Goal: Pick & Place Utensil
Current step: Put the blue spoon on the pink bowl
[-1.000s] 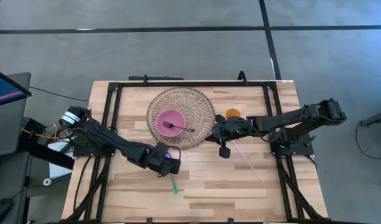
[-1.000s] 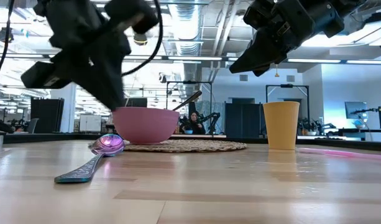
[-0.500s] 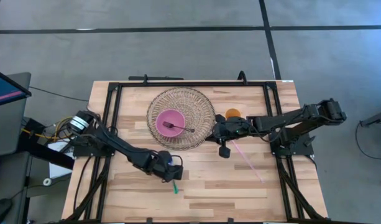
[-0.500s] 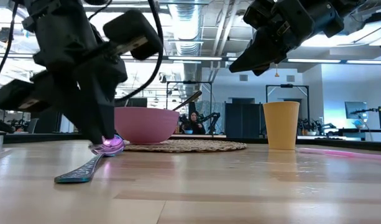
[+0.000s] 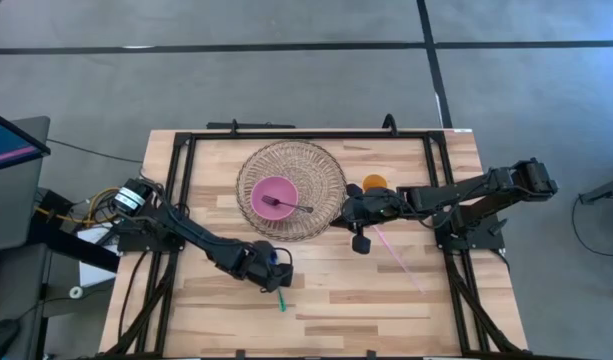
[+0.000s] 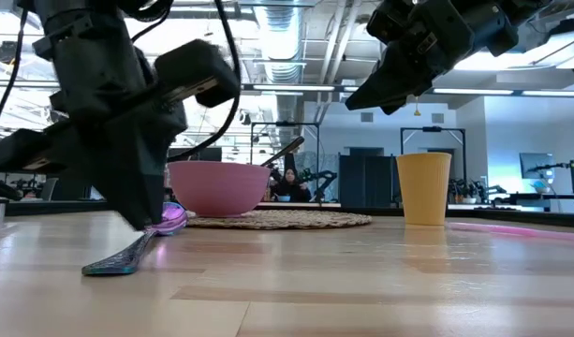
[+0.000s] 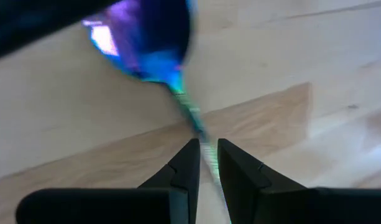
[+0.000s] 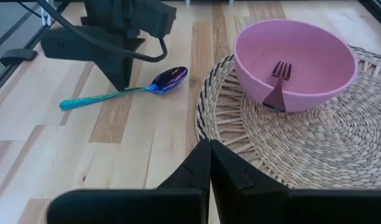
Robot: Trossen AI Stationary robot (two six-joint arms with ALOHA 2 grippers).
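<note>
Low view: the left end effector (image 6: 137, 220) stands on the bench (image 6: 361, 281) at the left of the frame, straddling the neck of an iridescent spoon (image 6: 137, 245) that lies flat, bowl toward the pink bowl (image 6: 218, 185) and teal handle tip toward the camera. In the left wrist view its two fingers (image 7: 184, 168) are spread only narrowly, one each side of the thin handle at lower centre, not visibly pinching it.

The likely risk is a slip: the handle is slim and smooth and lies flush on the wood, so the fingers may close over it, skid along it, or flick the spoon away. A grip this near the bowl would also leave the long handle to swing on the lift.

High view shows the same end effector (image 5: 271, 272) left of centre, below the woven mat (image 5: 326, 170), with the handle's teal tip (image 5: 281, 301) poking out just beneath it. The pink bowl already holds a fork (image 5: 286, 206).

The right end effector (image 5: 358, 240) waits right of the mat near an orange cup (image 5: 374, 184), its fingers pressed together in the right wrist view.
</note>
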